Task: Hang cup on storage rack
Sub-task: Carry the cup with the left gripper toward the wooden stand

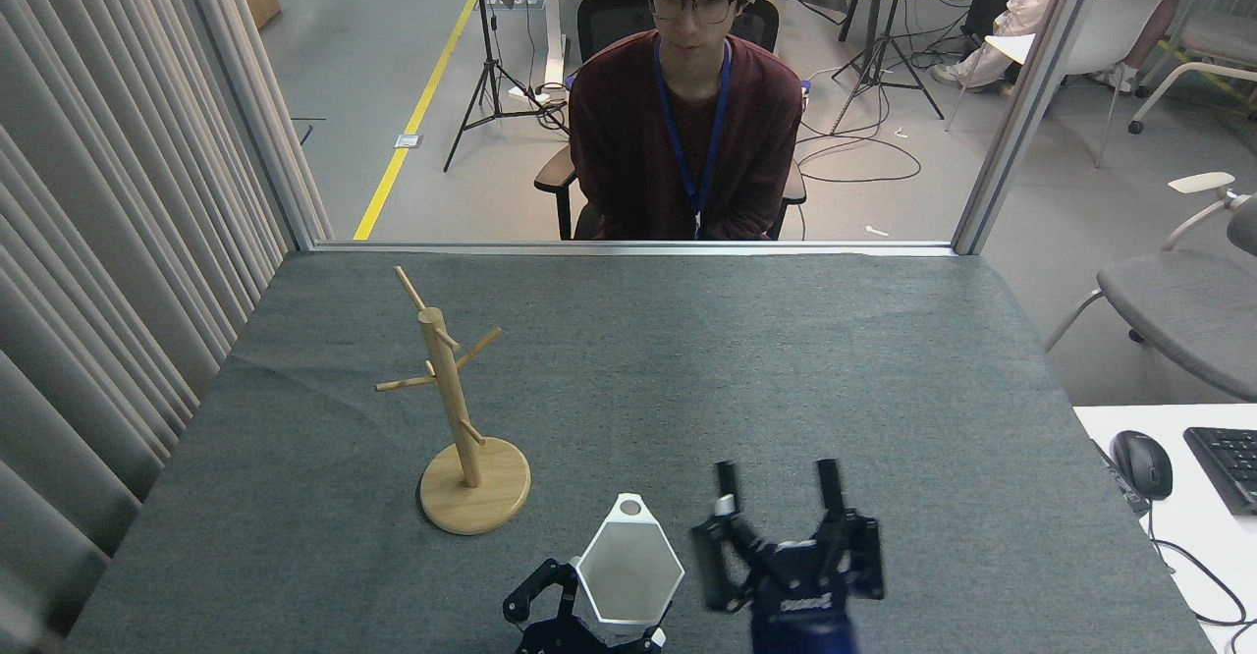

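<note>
Left gripper, half cut off below, clamps the cup; right gripper spread beside it high above grey table.

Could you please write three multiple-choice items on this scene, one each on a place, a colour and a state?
1. Where does the mug tree stand on the table?
A. far right corner
B. on the robot's left, beyond the cup
C. touching the mouse

2. What colour is the hexagonal cup?
A. white
B. red
C. black

3. How is the right claw?
A. shut on the cup
B. shut on a peg
C. open, holding nothing

Answers: 1 B, its round base sits left of and beyond the cup. 2 A, its faceted walls and holed tab are white. 3 C, its two fingers stand apart beside the cup, while the left claw grips the cup from below.
</note>
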You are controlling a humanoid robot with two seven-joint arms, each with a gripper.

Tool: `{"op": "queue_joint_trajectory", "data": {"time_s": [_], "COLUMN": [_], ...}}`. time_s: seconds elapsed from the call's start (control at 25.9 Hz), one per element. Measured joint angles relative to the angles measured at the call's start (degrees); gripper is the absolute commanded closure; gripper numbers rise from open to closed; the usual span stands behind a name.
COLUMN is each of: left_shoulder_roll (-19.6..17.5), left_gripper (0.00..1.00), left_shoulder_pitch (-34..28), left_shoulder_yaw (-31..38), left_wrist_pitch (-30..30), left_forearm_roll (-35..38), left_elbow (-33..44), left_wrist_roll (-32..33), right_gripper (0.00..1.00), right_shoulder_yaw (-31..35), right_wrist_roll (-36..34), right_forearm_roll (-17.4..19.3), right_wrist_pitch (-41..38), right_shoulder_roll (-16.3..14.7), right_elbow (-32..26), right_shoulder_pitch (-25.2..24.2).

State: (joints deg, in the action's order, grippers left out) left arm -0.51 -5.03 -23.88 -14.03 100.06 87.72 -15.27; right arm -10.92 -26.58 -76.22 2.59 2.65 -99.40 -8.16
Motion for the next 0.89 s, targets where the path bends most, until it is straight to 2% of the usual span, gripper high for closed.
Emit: {"op": "queue_joint_trajectory", "data": {"time_s": [0.04, 0.12, 0.27, 0.39, 0.62, 0.89], "left_shoulder_roll": [0.0, 0.0, 0.1, 0.4, -0.6, -3.1], "left_gripper": [0.57, 0.57, 0.57, 0.57, 0.57, 0.57], "left_shoulder_pitch": [-0.1, -0.3, -1.0, -1.3, 1.0, 5.1], "left_shoulder_yaw": [0.4, 1.9, 7.8, 14.6, 24.6, 27.7], "left_wrist_pitch": [0.3, 1.5, 3.6, 4.3, 7.6, 11.8], "left_forearm_roll": [0.0, 0.0, -0.5, -0.7, 0.7, 9.9], "left_elbow": [0.0, 0.1, 1.7, 4.6, 7.3, 2.2], "left_wrist_roll": [0.0, 0.0, -0.5, -0.7, -0.1, -0.3], "right_gripper": [0.02, 0.02, 0.02, 0.02, 0.02, 0.02], "right_shoulder_yaw": [3.4, 8.4, 11.7, 12.2, 12.4, 12.3], "right_wrist_roll": [2.0, 4.8, 7.0, 7.4, 7.5, 7.6], "right_forearm_roll": [2.8, 4.1, 0.3, -1.3, -2.2, -2.4], "right_wrist_pitch": [0.9, 2.0, 2.3, 1.0, -0.3, -0.4], "right_shoulder_roll": [-0.3, -2.8, -9.8, -12.3, -13.2, -12.9], "right_elbow": [2.0, 7.5, 16.3, 18.9, 20.0, 20.0], "right_shoulder_pitch": [1.1, 2.9, 3.8, 3.7, 3.9, 4.3]}}
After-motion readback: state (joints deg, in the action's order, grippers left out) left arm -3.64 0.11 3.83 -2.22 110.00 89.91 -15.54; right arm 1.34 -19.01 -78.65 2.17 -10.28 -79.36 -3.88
